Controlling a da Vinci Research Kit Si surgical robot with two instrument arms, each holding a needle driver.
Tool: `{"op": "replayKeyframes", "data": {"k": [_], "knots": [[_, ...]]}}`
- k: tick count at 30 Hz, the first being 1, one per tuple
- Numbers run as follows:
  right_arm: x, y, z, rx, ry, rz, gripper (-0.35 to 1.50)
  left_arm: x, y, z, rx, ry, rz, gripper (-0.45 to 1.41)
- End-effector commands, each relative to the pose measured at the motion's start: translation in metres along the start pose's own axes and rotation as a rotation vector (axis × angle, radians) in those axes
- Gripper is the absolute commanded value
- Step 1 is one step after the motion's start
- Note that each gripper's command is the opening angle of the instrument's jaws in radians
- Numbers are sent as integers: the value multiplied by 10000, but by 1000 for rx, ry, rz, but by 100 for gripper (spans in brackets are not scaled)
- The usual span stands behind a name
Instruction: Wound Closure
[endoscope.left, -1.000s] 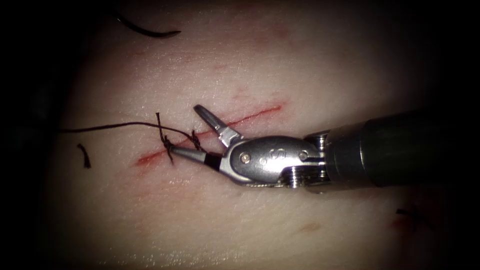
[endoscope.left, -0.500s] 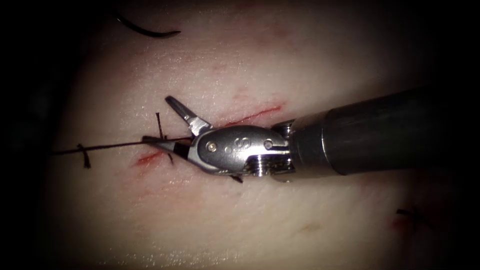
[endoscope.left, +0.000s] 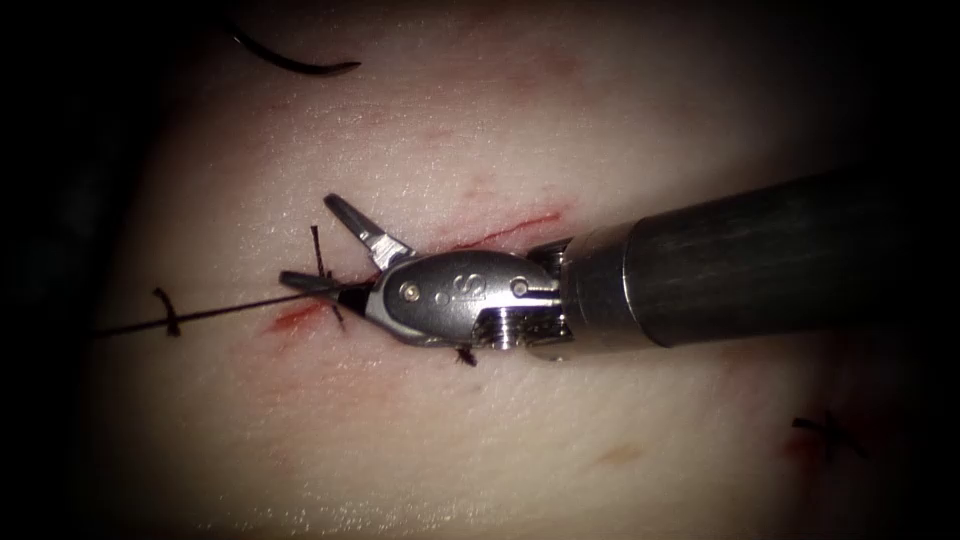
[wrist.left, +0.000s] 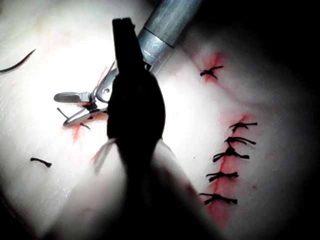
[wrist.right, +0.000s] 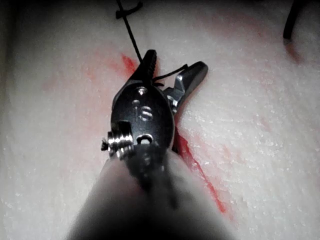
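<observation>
Pale pork tissue (endoscope.left: 480, 430) carries a thin red cut (endoscope.left: 500, 232). Across it lies the right arm's silver needle driver (endoscope.left: 318, 248), jaws spread apart around the dark thread (endoscope.left: 200, 315) at the cut's left end, clasping nothing. Farther off lies the curved dark needle (endoscope.left: 295, 62), free on the tissue.

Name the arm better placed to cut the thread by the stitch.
Probably right. The right tool has its jaws open astride the taut thread at the left end of the cut, holding nothing, and only it cuts. The left tool's hold is unclear. The needle lies free on the tissue.
</observation>
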Motion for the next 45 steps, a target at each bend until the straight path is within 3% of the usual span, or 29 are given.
{"op": "replayKeyframes", "data": {"k": [1, 11, 14, 15, 17, 27, 30, 31, 34, 35, 37, 40, 45], "knots": [[1, -9, 4, 6, 1, 2, 81, -5, 0, 4, 0, 0, 1, -45], [13, -13, 2, 15, 13, 2, 81, -7, 0, 4, -2, 1, 6, -45], [13, -14, 2, 17, 16, -4, 71, -6, 1, 4, -2, 1, 6, -45], [13, -14, 2, 19, 18, -10, 59, -6, 1, 4, -2, 1, 6, -45], [11, -15, 1, 35, 32, -42, -35, -6, 2, 3, -2, 2, 7, -45], [15, -20, -8, 72, 48, -105, -35, -3, 7, -3, -8, 4, 14, -45], [20, -22, -20, 110, 49, -76, 96, -6, 10, -7, -10, 8, 18, -45], [24, -19, -28, 123, 51, -73, 111, -7, 12, -8, -12, 14, 21, -45], [34, -6, -60, 134, 56, -56, 118, -20, 28, -12, -29, -13, 36, -45], [40, 9, -85, 111, 62, -38, 118, -36, 44, -12, -50, -33, 50, -45], [43, 23, -106, 87, 61, -35, 118, -57, 60, -7, -72, -56, 65, -45], [43, 47, -143, 34, 41, -56, 116, -97, 88, 5, -111, -101, 65, -45], [32, 88, -205, -40, 9, -65, 111, -188, 144, 46, -218, -186, 63, -45]]}}
